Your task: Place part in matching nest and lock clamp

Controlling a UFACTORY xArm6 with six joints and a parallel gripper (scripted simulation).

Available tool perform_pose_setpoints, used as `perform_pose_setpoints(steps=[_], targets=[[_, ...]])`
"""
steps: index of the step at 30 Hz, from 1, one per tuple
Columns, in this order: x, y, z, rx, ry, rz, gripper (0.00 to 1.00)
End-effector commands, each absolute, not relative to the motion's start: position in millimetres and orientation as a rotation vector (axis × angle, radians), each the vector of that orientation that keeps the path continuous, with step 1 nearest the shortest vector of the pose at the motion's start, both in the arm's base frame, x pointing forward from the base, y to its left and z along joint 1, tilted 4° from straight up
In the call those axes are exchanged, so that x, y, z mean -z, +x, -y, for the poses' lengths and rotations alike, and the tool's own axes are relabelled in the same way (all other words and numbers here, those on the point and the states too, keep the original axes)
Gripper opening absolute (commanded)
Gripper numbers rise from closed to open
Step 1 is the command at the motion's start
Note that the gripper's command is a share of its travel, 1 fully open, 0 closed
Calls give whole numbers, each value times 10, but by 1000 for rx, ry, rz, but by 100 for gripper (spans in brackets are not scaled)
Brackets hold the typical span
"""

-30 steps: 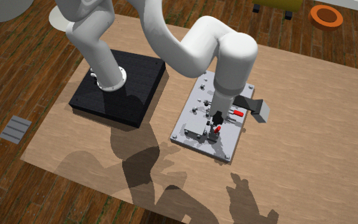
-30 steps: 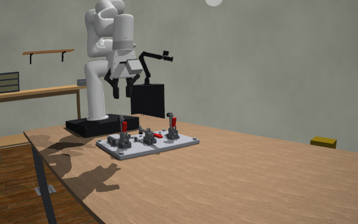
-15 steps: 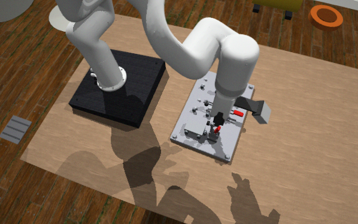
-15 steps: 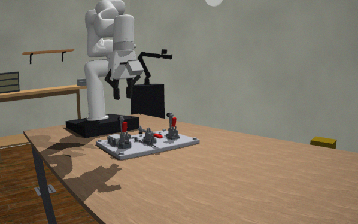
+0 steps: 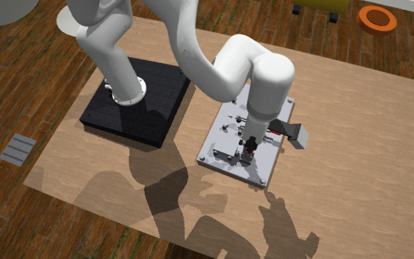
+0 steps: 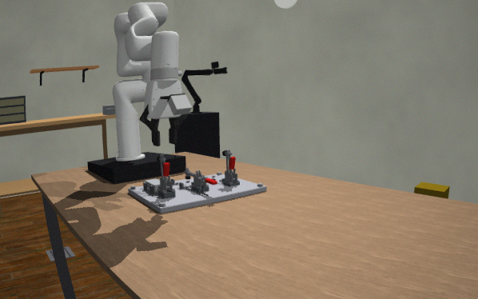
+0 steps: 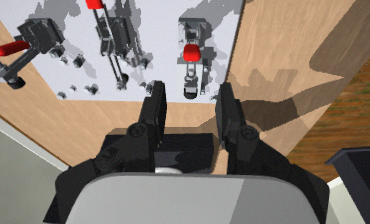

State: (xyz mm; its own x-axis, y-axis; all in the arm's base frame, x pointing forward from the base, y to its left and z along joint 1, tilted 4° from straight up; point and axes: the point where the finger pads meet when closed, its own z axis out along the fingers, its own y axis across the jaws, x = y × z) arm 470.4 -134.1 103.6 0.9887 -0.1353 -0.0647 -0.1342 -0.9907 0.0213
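Note:
The pale grey part [image 5: 224, 149] sits in the nest at the near end of the fixture's base plate [image 5: 268, 160] [image 6: 185, 201] [image 7: 161, 20]. Its exact seating cannot be read. That nest's clamp stands open, with its red handle [image 6: 166, 169] [image 7: 191, 52] and bar raised. The middle clamp's red handle [image 5: 275, 132] [image 6: 210, 181] [image 7: 93, 4] lies low and its bar is down over an empty nest. The far clamp's handle [image 6: 233, 162] [image 7: 10, 48] and bar are raised. My gripper [image 5: 251, 143] [image 6: 165, 143] [image 7: 191, 95] is partly open and empty, high above the fixture.
The black robot base [image 5: 140, 121] [image 6: 113, 169] stands behind the fixture on the wooden table [image 5: 340, 138] [image 6: 313, 224]. Corner bolts and small nest blocks project from the base plate. The arm hides the far clamp in the top view.

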Motion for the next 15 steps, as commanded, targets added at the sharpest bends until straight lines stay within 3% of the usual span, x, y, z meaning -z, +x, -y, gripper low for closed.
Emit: perform_pose_setpoints(steps=[1,15], targets=[[-974,4718,1347,95,3115,211,47],[-589,4694,1353,95,3115,211,47]])
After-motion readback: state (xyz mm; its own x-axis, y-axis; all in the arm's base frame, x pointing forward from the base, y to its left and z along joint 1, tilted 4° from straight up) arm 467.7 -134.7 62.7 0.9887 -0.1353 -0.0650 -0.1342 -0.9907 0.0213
